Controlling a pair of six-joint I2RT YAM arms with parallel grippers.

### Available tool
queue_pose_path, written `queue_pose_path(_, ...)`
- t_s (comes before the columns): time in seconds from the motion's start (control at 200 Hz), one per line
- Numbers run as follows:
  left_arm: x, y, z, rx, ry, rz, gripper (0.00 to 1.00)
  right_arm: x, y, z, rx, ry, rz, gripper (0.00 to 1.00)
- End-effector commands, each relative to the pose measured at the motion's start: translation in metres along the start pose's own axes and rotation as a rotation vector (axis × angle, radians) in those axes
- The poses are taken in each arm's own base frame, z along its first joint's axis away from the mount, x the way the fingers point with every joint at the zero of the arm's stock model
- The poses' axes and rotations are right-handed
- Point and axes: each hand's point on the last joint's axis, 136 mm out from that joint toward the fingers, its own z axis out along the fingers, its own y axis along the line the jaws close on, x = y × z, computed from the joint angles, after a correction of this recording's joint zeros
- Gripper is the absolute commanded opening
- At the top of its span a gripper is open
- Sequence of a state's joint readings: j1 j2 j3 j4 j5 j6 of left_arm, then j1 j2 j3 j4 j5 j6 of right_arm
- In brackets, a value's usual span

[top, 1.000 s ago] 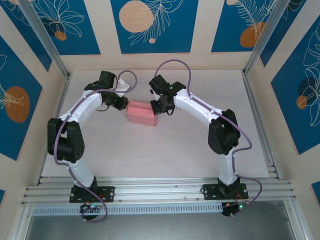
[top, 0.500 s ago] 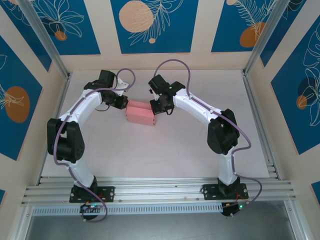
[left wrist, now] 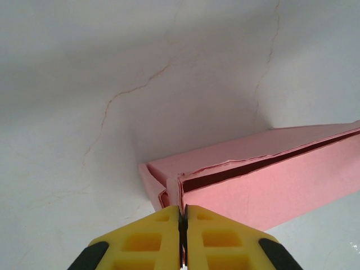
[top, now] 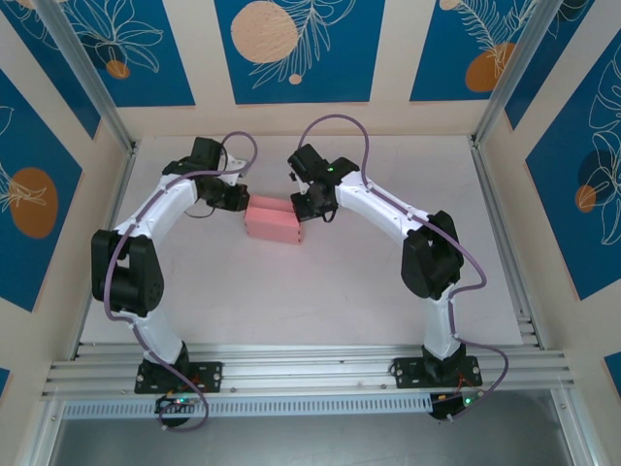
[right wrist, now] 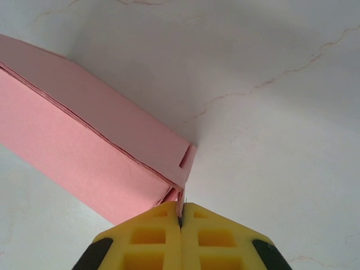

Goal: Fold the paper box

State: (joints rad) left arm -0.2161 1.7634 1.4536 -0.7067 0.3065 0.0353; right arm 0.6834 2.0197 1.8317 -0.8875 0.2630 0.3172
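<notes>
One paper box (top: 274, 220) and two claws: the box lies on the white table (top: 291, 301), a little toward 12 o'clock from the table's middle, between the two arms. In the top view its long axis runs roughly from 10 o'clock to 4 o'clock, and its pink card faces are plain. The left claw (top: 238, 201) sits at the 10 o'clock end with its yellow fingers (left wrist: 163, 225) pressed together on a thin end flap, while the right claw (top: 303, 206) sits at the opposite end, fingers (right wrist: 202, 225) likewise shut on the edge of that end's flap
</notes>
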Motion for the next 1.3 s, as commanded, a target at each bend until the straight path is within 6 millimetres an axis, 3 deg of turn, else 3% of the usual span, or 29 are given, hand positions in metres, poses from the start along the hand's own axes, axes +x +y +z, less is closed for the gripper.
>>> queue_pose_path(0.0,0.016,-0.005,0.004,0.04,0.03,-0.029,0.08,0.011,0.003,0.012,0.003,0.057,-0.015,0.03)
queue_pose_path(0.29,0.032,0.002,0.018,0.024,0.044,-0.051,0.03,0.011,0.005,0.011,-0.004,0.057,-0.007,0.03)
queue_pose_path(0.75,0.033,0.01,0.02,-0.056,-0.019,-0.064,0.0,-0.003,0.028,-0.006,-0.154,0.044,0.124,0.04)
queue_pose_path(0.97,0.026,0.007,0.018,-0.098,-0.096,-0.088,0.0,-0.003,0.036,0.0,-0.199,0.061,0.195,0.05)
queue_pose_path(1.295,0.019,0.0,0.008,-0.175,-0.279,-0.154,0.0,-0.002,0.026,0.02,-0.13,0.069,0.285,0.05)
